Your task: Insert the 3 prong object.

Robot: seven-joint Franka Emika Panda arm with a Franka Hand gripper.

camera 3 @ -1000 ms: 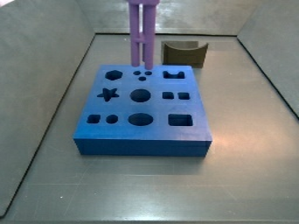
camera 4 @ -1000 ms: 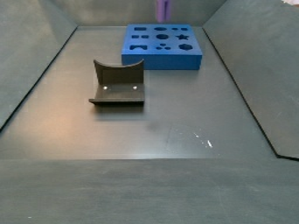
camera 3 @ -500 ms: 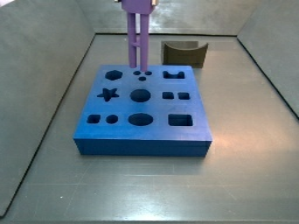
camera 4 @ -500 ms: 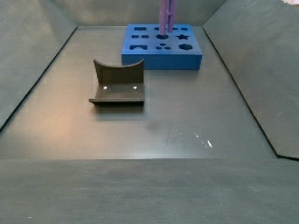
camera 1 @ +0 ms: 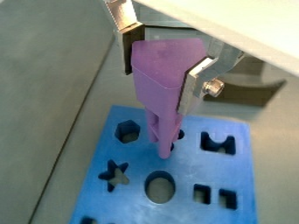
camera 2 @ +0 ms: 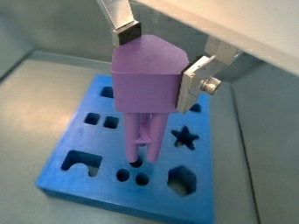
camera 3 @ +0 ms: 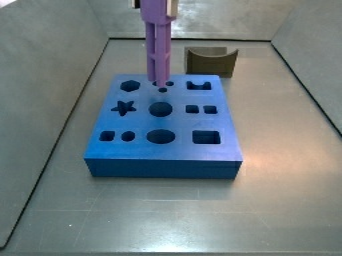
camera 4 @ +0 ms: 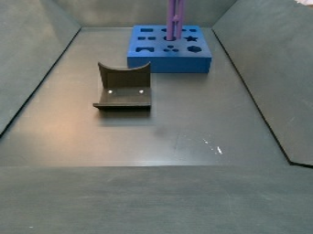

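The gripper [camera 1: 163,63] is hovering over the blue block [camera 1: 163,179], its jaws clamping the 3 prong object [camera 1: 159,83] upright, prong tips at the block's holes. No writing is showing.

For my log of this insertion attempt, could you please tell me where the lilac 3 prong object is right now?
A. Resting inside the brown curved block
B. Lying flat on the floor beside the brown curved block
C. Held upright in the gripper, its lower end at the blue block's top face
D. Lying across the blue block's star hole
C: in both wrist views the gripper clamps the 3 prong object upright, and its lower end meets the blue block at the small round holes.
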